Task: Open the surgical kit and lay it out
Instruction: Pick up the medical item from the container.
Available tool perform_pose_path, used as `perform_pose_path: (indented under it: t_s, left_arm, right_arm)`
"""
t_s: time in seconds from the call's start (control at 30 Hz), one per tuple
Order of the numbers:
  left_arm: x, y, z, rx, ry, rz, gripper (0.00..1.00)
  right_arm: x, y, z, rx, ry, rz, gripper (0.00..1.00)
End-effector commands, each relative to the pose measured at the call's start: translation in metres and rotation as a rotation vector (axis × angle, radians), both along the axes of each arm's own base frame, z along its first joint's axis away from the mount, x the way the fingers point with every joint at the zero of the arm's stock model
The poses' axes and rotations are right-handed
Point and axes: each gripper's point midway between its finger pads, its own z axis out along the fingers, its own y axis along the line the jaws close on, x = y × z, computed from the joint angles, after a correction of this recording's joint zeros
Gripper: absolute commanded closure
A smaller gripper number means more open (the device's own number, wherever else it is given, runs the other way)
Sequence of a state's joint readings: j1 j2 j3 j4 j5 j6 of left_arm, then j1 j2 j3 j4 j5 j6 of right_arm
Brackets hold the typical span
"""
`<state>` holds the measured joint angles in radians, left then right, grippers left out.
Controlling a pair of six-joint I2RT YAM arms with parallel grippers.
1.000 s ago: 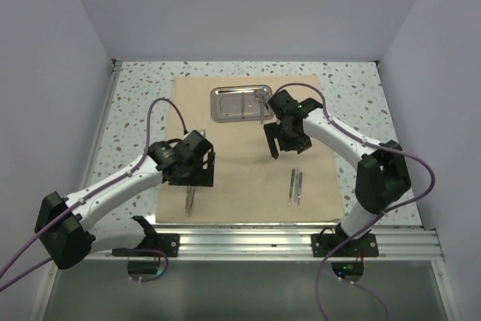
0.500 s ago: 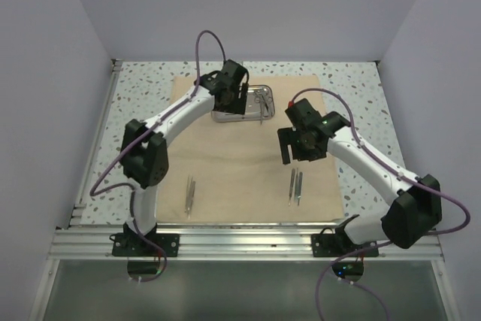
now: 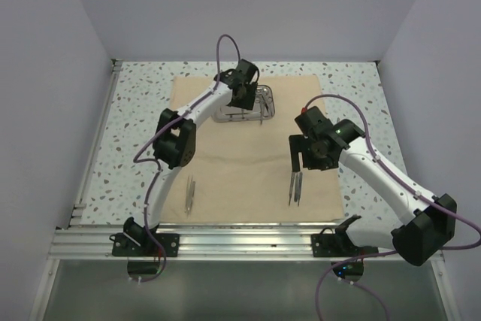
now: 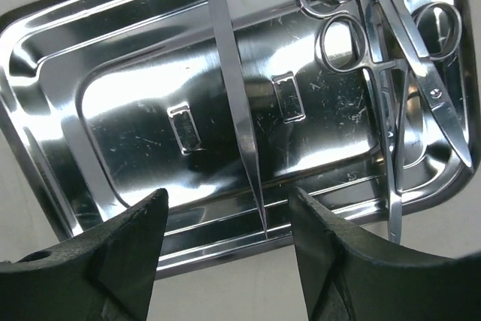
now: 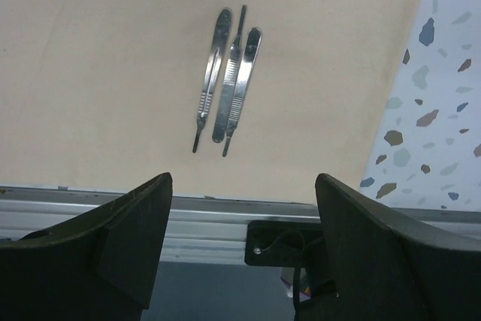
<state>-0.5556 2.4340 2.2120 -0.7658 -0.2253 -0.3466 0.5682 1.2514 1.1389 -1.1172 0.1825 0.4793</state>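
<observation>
Both jaws gape empty. Left gripper [image 4: 227, 212] hangs over one shiny tray [image 4: 128, 110] with one tweezers [image 4: 237, 122] and three ring-handled tools [image 4: 438, 101]. Right gripper [image 5: 244, 188] hangs over three slim steel handles [image 5: 228, 95] on beige cloth [image 5: 90, 58].

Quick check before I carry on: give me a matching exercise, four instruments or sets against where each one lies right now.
Things:
1. scissors
2. long tweezers
3. three slim handles
4. lone tweezers

Places:
A. on the cloth, near-left part
B. across the middle of the tray
C. on the cloth, near-right part
D. at the tray's right end, seen from the top camera

Pairs: 1-D, 2-B, 3-C, 4-A.
</observation>
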Motion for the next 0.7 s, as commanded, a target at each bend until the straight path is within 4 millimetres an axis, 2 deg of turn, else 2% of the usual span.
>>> perform_pose_path:
  t_s: [0.0,0.07,0.17,0.27,0.3,0.4,0.5,0.57,0.63,0.67]
  left_arm:
    - [0.009,-0.004,-0.009,-0.029,-0.001,-0.005,0.32]
    - [0.006,-0.005,-0.020,-0.027,0.020,-0.009,0.32]
    - [-0.001,-0.002,-0.036,-0.016,0.050,-0.008,0.39]
    - [-0.008,0.001,-0.049,0.001,0.078,-0.011,0.59]
    - [-0.010,0.002,-0.053,0.005,0.084,-0.011,0.73]
    - [-0.012,0.005,-0.057,0.012,0.094,-0.008,1.00]
    - [-0.011,0.005,-0.051,0.014,0.083,-0.016,1.00]
    - [-0.009,0.006,-0.037,0.012,0.058,-0.024,1.00]
    - [-0.005,0.008,-0.019,0.017,0.021,-0.022,1.00]
    - [-0.001,0.009,0.003,0.007,-0.017,-0.017,1.00]
  right_arm:
    - [-0.008,-0.010,0.003,-0.017,0.005,-0.048,0.19]
    - [-0.008,-0.011,0.002,-0.023,0.007,-0.054,0.19]
    - [-0.007,-0.010,0.002,-0.026,0.012,-0.054,0.19]
    - [-0.004,-0.009,0.002,-0.031,0.017,-0.054,0.19]
    - [-0.003,-0.008,0.002,-0.031,0.015,-0.054,0.19]
    - [0.000,-0.006,0.002,-0.028,0.014,-0.052,0.19]
    - [0.002,-0.003,0.001,-0.020,0.015,-0.048,0.19]
    - [0.003,-0.001,-0.001,-0.018,0.019,-0.046,0.19]
    - [0.005,0.002,-0.002,-0.009,0.019,-0.043,0.19]
    - [0.007,0.003,-0.002,-0.004,0.017,-0.042,0.19]
